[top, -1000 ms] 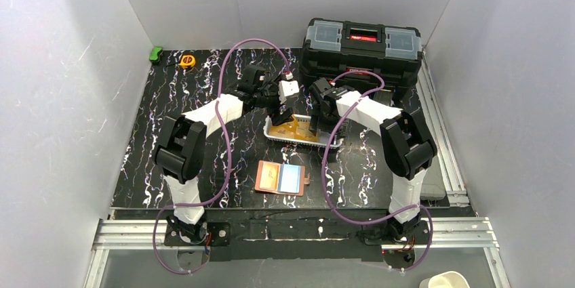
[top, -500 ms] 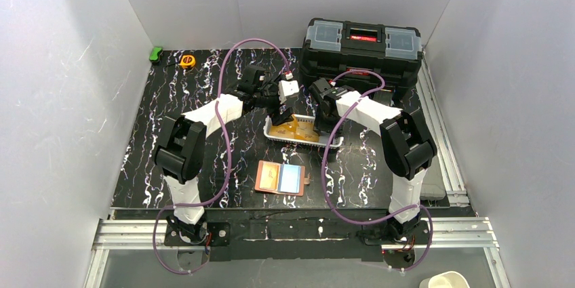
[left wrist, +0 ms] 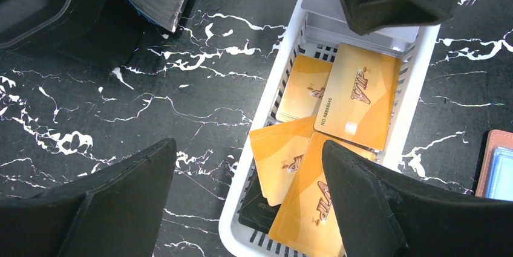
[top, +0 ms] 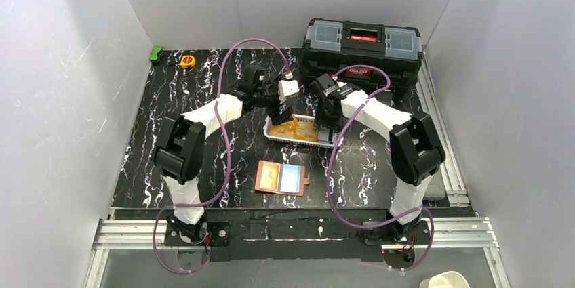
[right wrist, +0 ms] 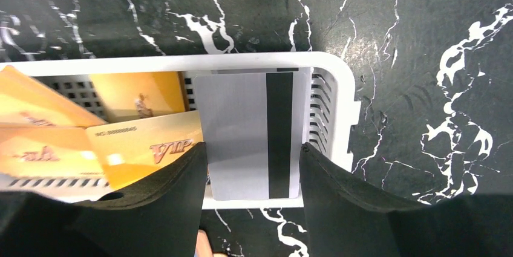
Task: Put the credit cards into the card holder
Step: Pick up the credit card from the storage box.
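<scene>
While orange VIP cards (left wrist: 357, 97) are lying jumbled in a white slotted basket (left wrist: 270, 103) at the middle of the black marbled worktop (top: 169, 125), the right gripper (right wrist: 254, 148) is pinching a pale grey card (right wrist: 239, 130) with a black magnetic stripe by its two long edges. The left gripper (left wrist: 248, 144) is hovering spread wide across the basket's rim, holding nothing. The card holder (top: 266, 178), salmon-pink, is lying open flat nearer the arm bases, showing a light blue card (top: 290, 178)

Your left wrist view clips the card holder (left wrist: 499, 169) at the right edge. Orange cards (left wrist: 357, 97) bury most of the black card (left wrist: 257, 210). The right gripper (right wrist: 253, 172) covers the grey card's (right wrist: 242, 130) side edges.
</scene>
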Motion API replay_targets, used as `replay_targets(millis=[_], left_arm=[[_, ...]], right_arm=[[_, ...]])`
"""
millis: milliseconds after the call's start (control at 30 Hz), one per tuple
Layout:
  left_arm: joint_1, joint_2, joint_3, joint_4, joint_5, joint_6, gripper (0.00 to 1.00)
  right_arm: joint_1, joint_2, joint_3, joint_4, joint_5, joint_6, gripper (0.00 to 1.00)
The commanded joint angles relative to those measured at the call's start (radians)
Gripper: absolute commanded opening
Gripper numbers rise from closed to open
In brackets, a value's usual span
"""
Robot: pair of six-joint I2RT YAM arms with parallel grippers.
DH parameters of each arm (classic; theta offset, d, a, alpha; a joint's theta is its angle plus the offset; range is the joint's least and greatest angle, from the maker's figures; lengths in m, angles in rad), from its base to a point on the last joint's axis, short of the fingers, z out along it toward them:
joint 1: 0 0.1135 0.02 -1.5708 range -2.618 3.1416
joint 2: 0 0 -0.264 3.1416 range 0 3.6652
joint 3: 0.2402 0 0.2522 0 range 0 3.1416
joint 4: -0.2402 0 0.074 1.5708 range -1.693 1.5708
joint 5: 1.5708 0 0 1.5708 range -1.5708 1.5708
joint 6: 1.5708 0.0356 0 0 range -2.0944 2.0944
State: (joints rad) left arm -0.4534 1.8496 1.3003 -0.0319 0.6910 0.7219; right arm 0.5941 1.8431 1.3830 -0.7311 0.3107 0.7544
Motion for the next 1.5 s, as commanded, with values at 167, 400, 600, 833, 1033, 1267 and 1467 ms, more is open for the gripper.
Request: replay_targets(millis=[167, 400, 600, 833, 1033, 1267, 1467], left_arm=[[0.002, -0.072, 0.006, -0.061, 0.057, 0.043, 0.90], [0.000, -0.099, -0.015, -0.114, 0.139, 0.125, 0.93], [0.001, -0.147, -0.083, -0.088, 0.159, 0.253, 0.92], [0.000, -0.206, -0.147, 0.000, 0.215, 0.500, 0.90], [-0.028, -0.340, -0.262, 0.102, 0.293, 0.623, 0.88], [-0.059, -0.410, -0.273, -0.112, 0.369, 0.830, 0.67], [-0.070, -0.422, -0.262, -0.159, 0.369, 0.842, 0.44]], right_arm=[[0.003, -0.107, -0.033, 0.048, -0.014, -0.020, 0.54], [0.001, -0.232, -0.175, 0.280, -0.240, -0.134, 0.53], [-0.020, -0.324, -0.244, 0.415, -0.517, -0.246, 0.52], [-0.101, -0.317, -0.259, 0.515, -0.967, -0.329, 0.50], [-0.099, -0.268, -0.196, 0.467, -1.153, -0.390, 0.52], [-0.100, -0.263, -0.172, 0.468, -1.196, -0.394, 0.52], [-0.100, -0.261, -0.166, 0.477, -1.217, -0.393, 0.51]])
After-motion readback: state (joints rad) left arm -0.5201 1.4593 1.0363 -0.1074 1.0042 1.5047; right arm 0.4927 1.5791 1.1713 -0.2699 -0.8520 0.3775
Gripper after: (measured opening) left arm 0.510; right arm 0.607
